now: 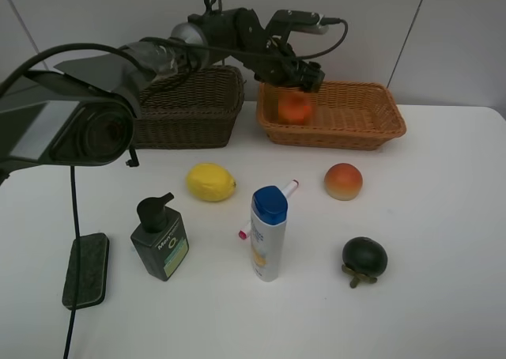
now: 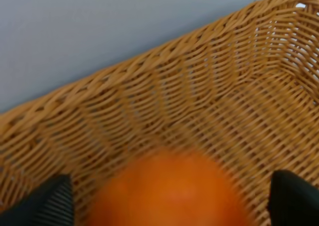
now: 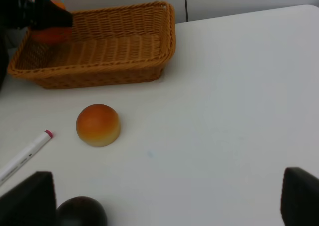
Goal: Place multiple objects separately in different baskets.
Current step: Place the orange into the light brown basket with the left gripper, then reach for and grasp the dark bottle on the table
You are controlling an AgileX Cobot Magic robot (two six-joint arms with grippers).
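Two claws, each apart. Left claw (image 2: 177,198) over left end of tan basket (image 1: 356,126), at far side of counter (image 1: 443,217); orange (image 1: 296,107) between its fingers (image 2: 55,201), clear of both. Right claw (image 3: 163,198) high above near side of counter.

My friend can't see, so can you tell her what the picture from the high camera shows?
The left gripper hangs over the light basket with an orange between its open fingers. On the white table in front are a lemon, peach, mangosteen, pump bottle, blue-capped bottle, marker and eraser; the dark basket sits at the back left.
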